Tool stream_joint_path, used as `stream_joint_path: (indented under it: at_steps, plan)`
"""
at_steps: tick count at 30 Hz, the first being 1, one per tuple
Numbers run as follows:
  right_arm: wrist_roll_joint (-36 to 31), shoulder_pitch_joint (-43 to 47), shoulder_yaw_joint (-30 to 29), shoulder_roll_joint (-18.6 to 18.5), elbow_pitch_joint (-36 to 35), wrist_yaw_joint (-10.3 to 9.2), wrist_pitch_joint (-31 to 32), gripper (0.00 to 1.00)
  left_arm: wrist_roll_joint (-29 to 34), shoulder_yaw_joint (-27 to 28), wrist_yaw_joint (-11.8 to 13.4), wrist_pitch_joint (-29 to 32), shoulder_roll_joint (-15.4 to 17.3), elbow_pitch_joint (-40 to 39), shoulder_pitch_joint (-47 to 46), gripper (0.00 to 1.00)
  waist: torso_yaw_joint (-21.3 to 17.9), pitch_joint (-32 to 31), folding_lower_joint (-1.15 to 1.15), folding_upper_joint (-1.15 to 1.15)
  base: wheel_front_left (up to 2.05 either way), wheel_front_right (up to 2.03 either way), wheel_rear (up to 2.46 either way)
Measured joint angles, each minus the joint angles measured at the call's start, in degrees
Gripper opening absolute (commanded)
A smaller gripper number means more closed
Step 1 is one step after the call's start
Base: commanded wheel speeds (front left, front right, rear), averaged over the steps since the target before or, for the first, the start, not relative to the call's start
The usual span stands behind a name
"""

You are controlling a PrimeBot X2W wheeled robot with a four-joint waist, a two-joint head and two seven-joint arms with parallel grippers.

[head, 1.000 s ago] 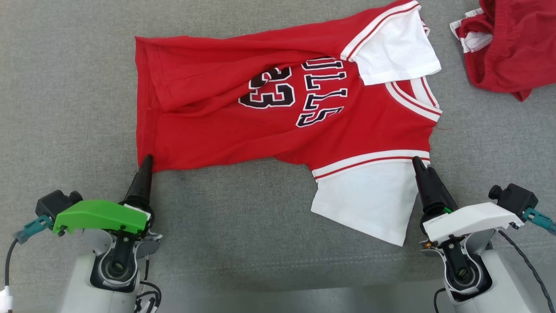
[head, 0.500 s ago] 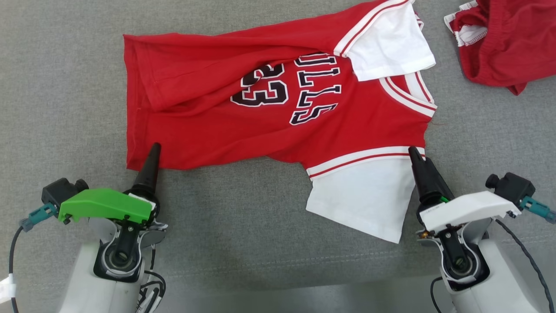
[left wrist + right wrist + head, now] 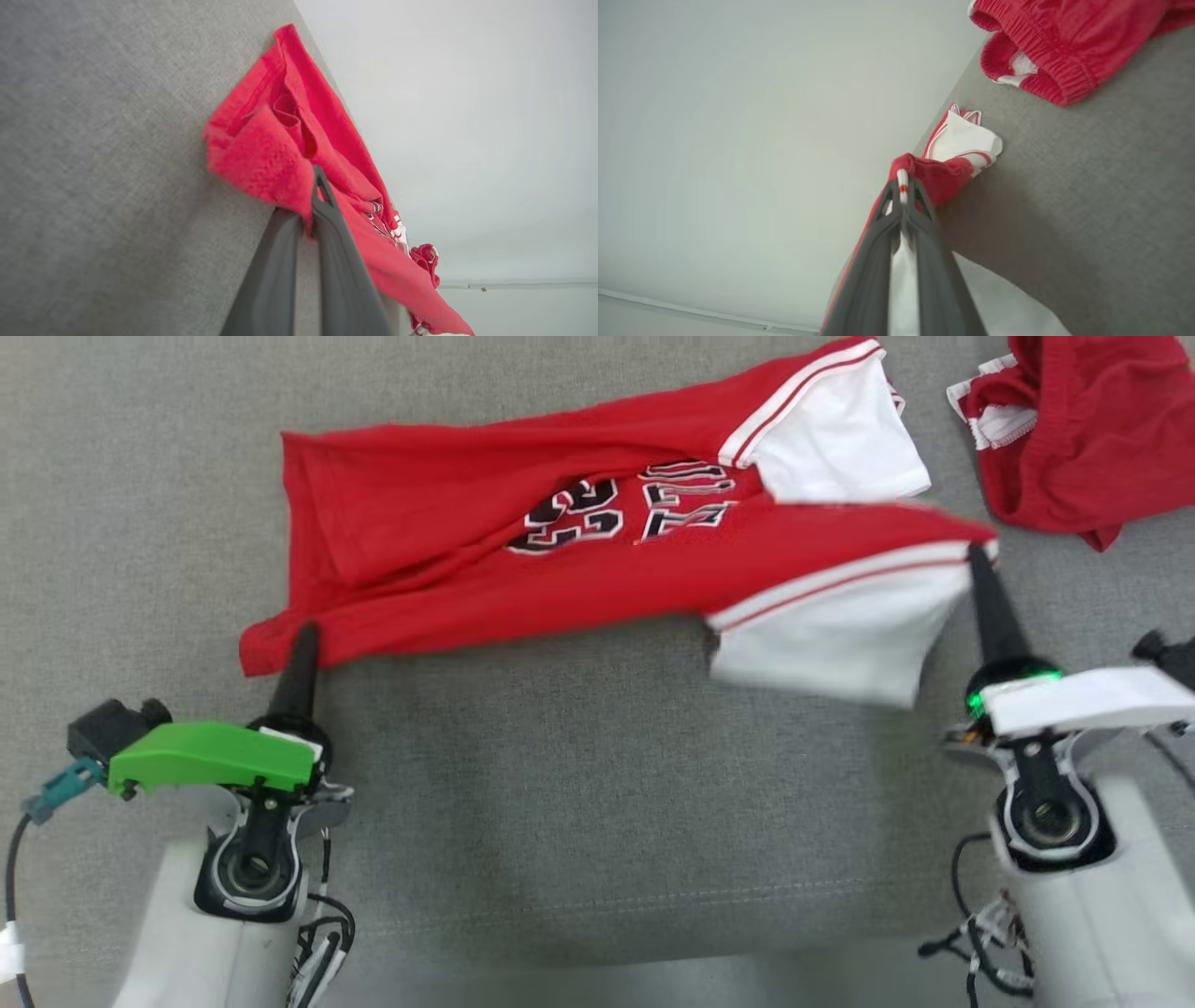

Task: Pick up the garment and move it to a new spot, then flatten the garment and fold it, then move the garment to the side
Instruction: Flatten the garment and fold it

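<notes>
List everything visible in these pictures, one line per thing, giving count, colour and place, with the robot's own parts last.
red cloth jersey with white sleeves and black number 33: one, red and white, middle of the surface, near edge raised.
crumpled red cloth garment with a ribbed waistband: one, red with white trim, far right, apart from the jersey.
grey woven fabric surface: one, grey, beneath both garments.
left gripper: one, dark fingers, green cover, lower left, shut on the jersey's hem corner.
right gripper: one, dark fingers, white cover, right side, shut on the jersey's striped sleeve seam.
</notes>
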Motion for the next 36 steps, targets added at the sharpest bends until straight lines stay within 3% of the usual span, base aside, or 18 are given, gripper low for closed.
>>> stream_joint_path:
  at_steps: [7, 16, 21, 31, 33, 36]
  plan:
    - [5.1, -1.5, -2.9, 0.3, -7.0, 0.79, 0.0, 0.0, 0.4, 0.6, -0.5, -1.7, 0.5, -5.7, -0.1, 0.0, -0.2, -2.2, 0.0, 0.0, 0.0, 0.0, 0.0]
    - [9.7, -1.5, -4.9, -0.4, -19.5, 1.12, 1.4, 0.0, 1.3, 0.6, -0.6, -3.3, 1.2, -18.6, -0.1, 0.0, -0.2, -6.5, 0.0, 0.0, 0.0, 0.0, 0.0]
    - [14.3, -4.1, -6.3, -0.5, -28.4, 1.01, 3.3, 0.0, 4.1, 0.5, -0.2, -3.2, 3.8, -27.0, 0.0, 0.0, -0.1, -8.5, 0.0, 0.0, 0.0, 0.0, 0.0]
    - [15.2, -7.3, -8.8, -4.6, -37.5, -7.82, 8.5, 0.0, 6.7, 2.2, 6.8, 1.1, 9.2, -38.6, -0.5, 0.0, 0.5, -8.0, 0.0, 0.0, 0.0, 0.0, 0.0]
    - [16.1, -10.1, -9.1, -5.8, -38.2, -11.4, 10.1, 0.0, 6.6, 2.3, 9.2, 3.6, 10.1, -40.2, -3.6, 0.0, 0.8, -6.8, 0.0, 0.0, 0.0, 0.0, 0.0]
    - [16.8, -13.4, -9.5, -6.6, -36.5, -12.26, 11.8, 0.0, 6.0, 2.3, 11.4, 6.1, 10.8, -39.8, -7.7, 0.0, 1.0, -5.1, 0.0, 0.0, 0.0, 0.0, 0.0]
